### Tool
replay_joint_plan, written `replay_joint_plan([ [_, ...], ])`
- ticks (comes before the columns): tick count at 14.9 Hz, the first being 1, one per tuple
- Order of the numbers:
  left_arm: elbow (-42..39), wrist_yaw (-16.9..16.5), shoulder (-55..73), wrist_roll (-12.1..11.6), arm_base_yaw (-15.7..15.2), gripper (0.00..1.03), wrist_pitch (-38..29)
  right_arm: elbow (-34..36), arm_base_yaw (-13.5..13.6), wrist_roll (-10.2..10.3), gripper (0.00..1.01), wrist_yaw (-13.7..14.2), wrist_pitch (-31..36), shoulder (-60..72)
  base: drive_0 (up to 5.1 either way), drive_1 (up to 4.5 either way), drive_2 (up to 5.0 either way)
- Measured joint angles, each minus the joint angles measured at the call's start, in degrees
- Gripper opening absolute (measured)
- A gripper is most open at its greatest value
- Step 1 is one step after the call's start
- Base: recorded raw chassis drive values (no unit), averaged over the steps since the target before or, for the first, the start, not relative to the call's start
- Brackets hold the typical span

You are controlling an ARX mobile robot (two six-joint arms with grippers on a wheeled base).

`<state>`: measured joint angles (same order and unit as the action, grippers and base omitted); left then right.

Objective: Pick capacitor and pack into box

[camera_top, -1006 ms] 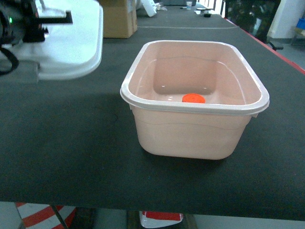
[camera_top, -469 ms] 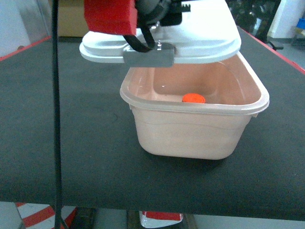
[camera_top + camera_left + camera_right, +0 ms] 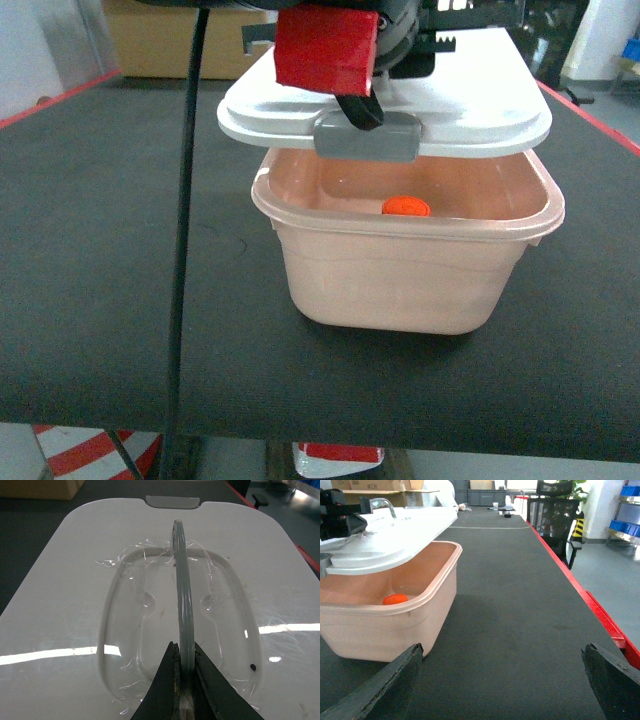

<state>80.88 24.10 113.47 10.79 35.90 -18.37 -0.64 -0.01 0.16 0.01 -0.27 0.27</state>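
Black surface [image 3: 120, 300] | left claw [image 3: 181, 680] clamped on grey handle [image 3: 182, 595] of white lid [image 3: 470, 100] | box [image 3: 400, 280] below claw | orange capacitor [image 3: 406, 207] inside box | right claw [image 3: 502, 680] fingers apart, box to its left

Pale pink rectangular plastic tub with rounded corners [image 3: 400, 285], upright on the black tabletop, open at the near edge. Small round orange capacitor [image 3: 406, 206] lying inside on the floor, near the front wall. White plastic lid with grey latch and grey handle [image 3: 470, 105] held above the rim, tilted, covering the far part.
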Motion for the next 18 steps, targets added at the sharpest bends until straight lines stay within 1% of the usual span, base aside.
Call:
replay_joint_plan([
  [1,0.3,0.7,1.0,0.8,0.6,0.02,1.0,0.0,0.0,0.0,0.98,0.0,0.0,0.0,0.0,0.0,0.0],
  [2,0.7,1.5,2.0,1.1,1.2,0.02,1.7,0.0,0.0,0.0,0.98,0.0,0.0,0.0,0.0,0.0,0.0],
  [6,3.3,4.0,5.2,1.5,3.5,0.02,3.3,0.0,0.0,0.0,0.98,0.0,0.0,0.0,0.0,0.0,0.0],
  [12,3.3,6.4,6.1,1.5,4.0,0.02,4.0,0.0,0.0,0.0,0.98,0.0,0.0,0.0,0.0,0.0,0.0],
  [14,3.3,6.6,6.1,1.5,4.0,0.02,4.0,0.0,0.0,0.0,0.98,0.0,0.0,0.0,0.0,0.0,0.0],
  [16,3.3,6.4,6.1,1.7,4.0,0.23,3.1,0.0,0.0,0.0,0.98,0.0,0.0,0.0,0.0,0.0,0.0],
  [18,3.1,6.6,6.0,1.8,4.0,0.35,2.5,0.0,0.0,0.0,0.98,0.0,0.0,0.0,0.0,0.0,0.0],
])
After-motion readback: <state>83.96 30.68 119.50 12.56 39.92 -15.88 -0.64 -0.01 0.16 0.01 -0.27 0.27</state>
